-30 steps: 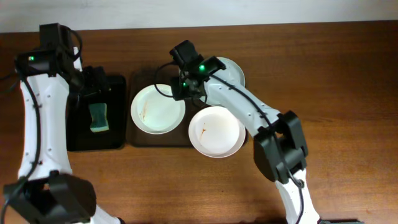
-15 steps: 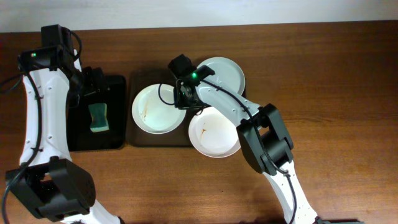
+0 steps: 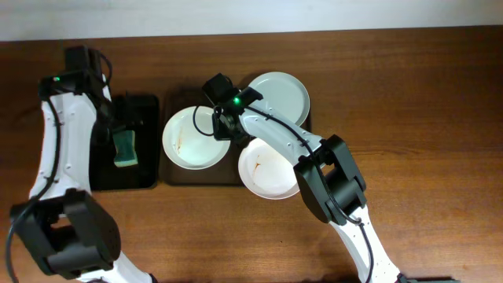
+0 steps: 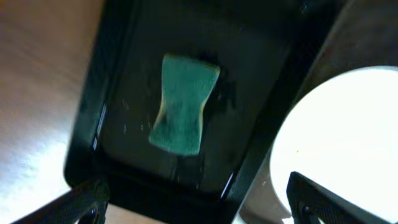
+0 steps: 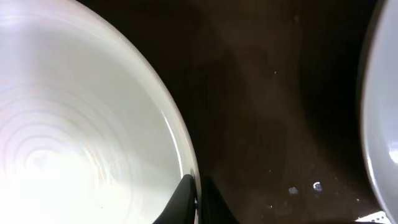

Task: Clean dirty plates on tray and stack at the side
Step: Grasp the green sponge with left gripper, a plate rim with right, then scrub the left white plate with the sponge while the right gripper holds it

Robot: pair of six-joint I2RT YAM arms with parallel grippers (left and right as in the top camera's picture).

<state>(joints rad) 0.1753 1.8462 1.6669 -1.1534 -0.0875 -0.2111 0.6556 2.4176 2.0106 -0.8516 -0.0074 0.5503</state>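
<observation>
**Inspector:** State of the pincers?

**Operator:** My right pincer (image 5: pixel 196 198) is clamped on the right rim of the left plate (image 3: pixel 189 140), one finger on each side of the edge. My left pincer (image 4: pixel 193 186) is spread wide and grasps nothing. It hangs over the green sponge (image 4: pixel 183 102) in the black tray (image 3: pixel 149 169).

**Inspector:** Location of the plates?

**Operator:** All three are on the brown tray (image 3: pixel 174 176). The left plate lies flat. The far plate (image 3: pixel 283 93) sits at the right corner. The near plate (image 3: pixel 271 169) overhangs the tray's near edge above the tabletop (image 3: pixel 409 118).

**Inspector:** Handling?

**Operator:** I judge them rigid, glossy and breakable, so likely to slip from a thin pinch. The rim is the only hold. I would grip it squarely and lift it level.

**Inspector:** Changes since a second ago?

**Operator:** My right pincer has moved down, onto that rim. The far plate, then partly under my arm, now shows almost whole. The left plate has shifted slightly left. My left arm has swung in over the sponge.
</observation>
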